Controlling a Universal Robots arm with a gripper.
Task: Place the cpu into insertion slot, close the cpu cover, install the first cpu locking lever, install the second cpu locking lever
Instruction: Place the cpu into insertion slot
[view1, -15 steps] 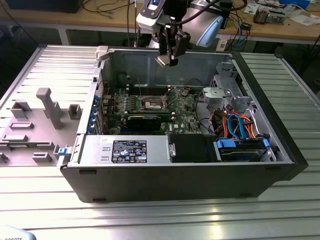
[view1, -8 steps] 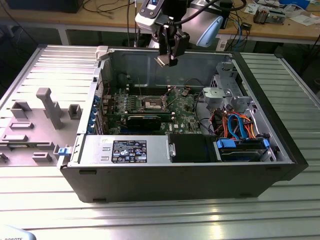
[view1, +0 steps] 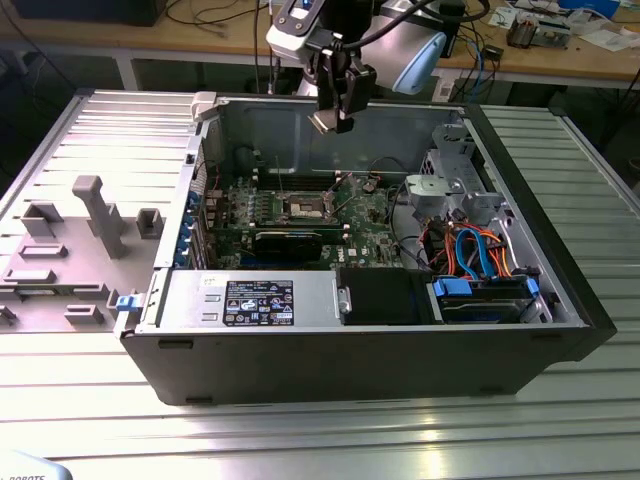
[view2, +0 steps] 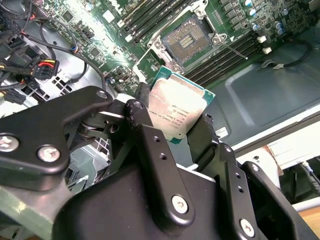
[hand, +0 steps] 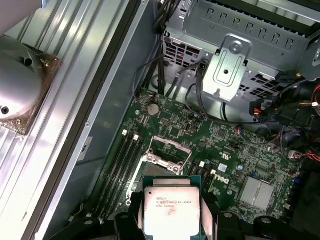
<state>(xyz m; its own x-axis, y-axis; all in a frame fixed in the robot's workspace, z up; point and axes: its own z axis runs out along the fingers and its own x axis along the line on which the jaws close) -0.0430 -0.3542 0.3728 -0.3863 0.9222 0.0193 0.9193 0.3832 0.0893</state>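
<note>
Clamping the cpu (view2: 177, 112) by two opposite edges, the gripper (view2: 175, 119) presses its matte black, bolted metal fingers (view2: 145, 117) tight against the chip's sides. The cpu is a thin flat square: a dull silver-grey metal lid with faint print, seated on a green substrate whose border shows all round. In the exterior view the gripper (view1: 334, 120) hangs with the chip over the open computer case (view1: 350, 360), well above the board and nearer the case's far wall.

Below, the green motherboard (view1: 372, 215) lies flat on the case floor, densely studded with small components. The insertion slot (view2: 191, 41) is a square socket with a fine-grained gold-brown contact field inside a bright silver rim. Its field lies uncovered, and it is well apart from the chip. Long narrow black memory slots (view2: 235, 50) run alongside it in parallel rows.

In the first wrist view the cpu (hand: 171, 210) sits between the fingers, with a ribbed silver heat sink (hand: 256, 192) on the board to one side. A round coin cell (hand: 153, 108) also shows there, near a perforated sheet-metal drive cage (hand: 225, 67).

In the exterior view a grey power supply box (view1: 240, 300) lies against the case's near wall, with orange and blue cables (view1: 480, 255) towards the exterior view's right. The case rests on a ribbed aluminium table (view1: 300, 440).
</note>
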